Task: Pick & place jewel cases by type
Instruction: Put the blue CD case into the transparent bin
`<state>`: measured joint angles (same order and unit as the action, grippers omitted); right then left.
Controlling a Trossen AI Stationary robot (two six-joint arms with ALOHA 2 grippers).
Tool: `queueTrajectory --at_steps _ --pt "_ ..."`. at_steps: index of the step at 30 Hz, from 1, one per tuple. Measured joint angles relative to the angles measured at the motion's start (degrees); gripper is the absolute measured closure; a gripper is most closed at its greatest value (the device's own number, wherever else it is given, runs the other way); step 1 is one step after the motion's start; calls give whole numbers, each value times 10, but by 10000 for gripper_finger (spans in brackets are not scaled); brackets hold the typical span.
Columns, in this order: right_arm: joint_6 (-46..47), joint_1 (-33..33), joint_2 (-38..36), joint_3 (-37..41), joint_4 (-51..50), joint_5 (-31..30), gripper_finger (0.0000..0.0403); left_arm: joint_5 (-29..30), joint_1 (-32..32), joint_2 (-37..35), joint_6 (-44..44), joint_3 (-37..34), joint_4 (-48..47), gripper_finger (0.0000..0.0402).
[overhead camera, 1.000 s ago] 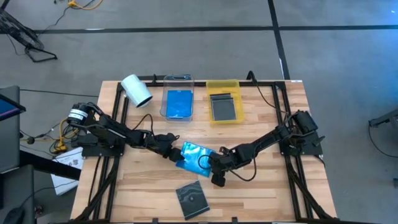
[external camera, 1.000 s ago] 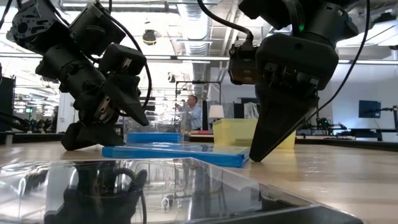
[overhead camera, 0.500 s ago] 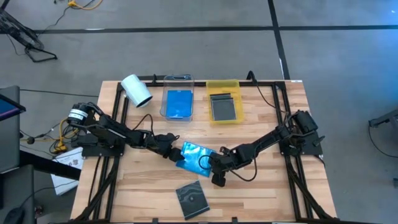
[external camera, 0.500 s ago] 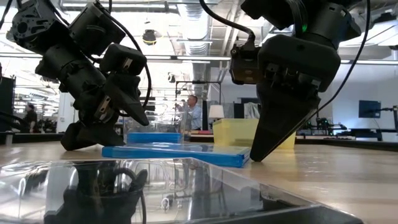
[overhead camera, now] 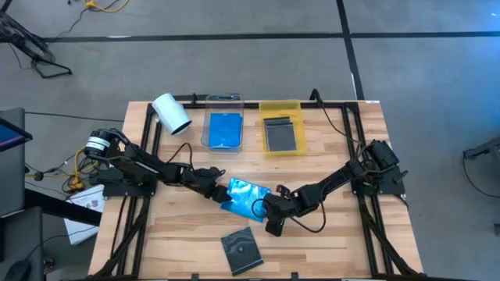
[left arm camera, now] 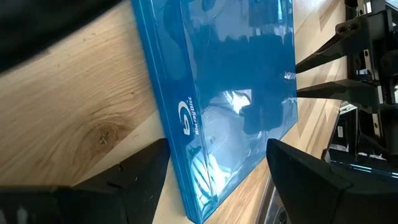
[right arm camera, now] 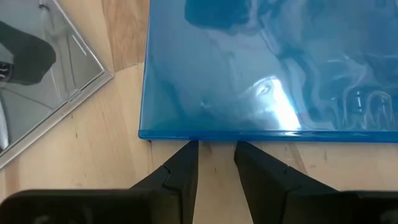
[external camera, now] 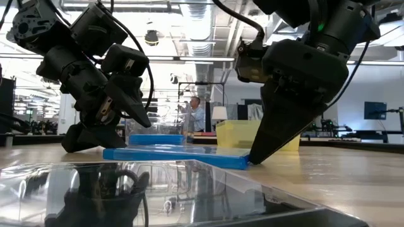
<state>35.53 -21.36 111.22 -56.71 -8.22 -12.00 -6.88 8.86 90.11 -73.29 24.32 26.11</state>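
Note:
A translucent blue jewel case [overhead camera: 246,197] lies flat on the table's middle. My left gripper [left arm camera: 217,146] is open at the case's left, lettered edge [left arm camera: 189,118], one finger on each side of it. My right gripper [right arm camera: 216,146] is open by a narrow gap, and its tips stand at the case's right edge. A clear case with a dark disc [overhead camera: 241,248] lies flat nearer the table's near edge. Another blue case [overhead camera: 225,128] rests in the clear tray, and a grey case [overhead camera: 282,133] in the yellow tray. My left gripper has its open fingers [left arm camera: 134,177] astride the blue case's left edge; I cannot tell whether they touch it. My right gripper sets both fingertips [right arm camera: 186,152] against the case's right edge [right arm camera: 214,134], close to its near corner, slanting down from the right. The case lies flat on the table.
A white roll [overhead camera: 172,113] lies at the far left corner. The clear tray [overhead camera: 223,99] and the yellow tray [overhead camera: 280,105] stand side by side at the far edge. Bare wood [overhead camera: 336,234] spreads to the near right.
My right gripper has sunk and edged a little toward the table's left, bringing its tips against the blue case's right edge. The case has stayed flat.

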Motion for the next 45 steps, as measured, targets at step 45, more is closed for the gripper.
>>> queueTrajectory --at_steps 45 --pt "0 -37 2 0 -12 -33 294 26 37 -16 -79 -70 39 134"
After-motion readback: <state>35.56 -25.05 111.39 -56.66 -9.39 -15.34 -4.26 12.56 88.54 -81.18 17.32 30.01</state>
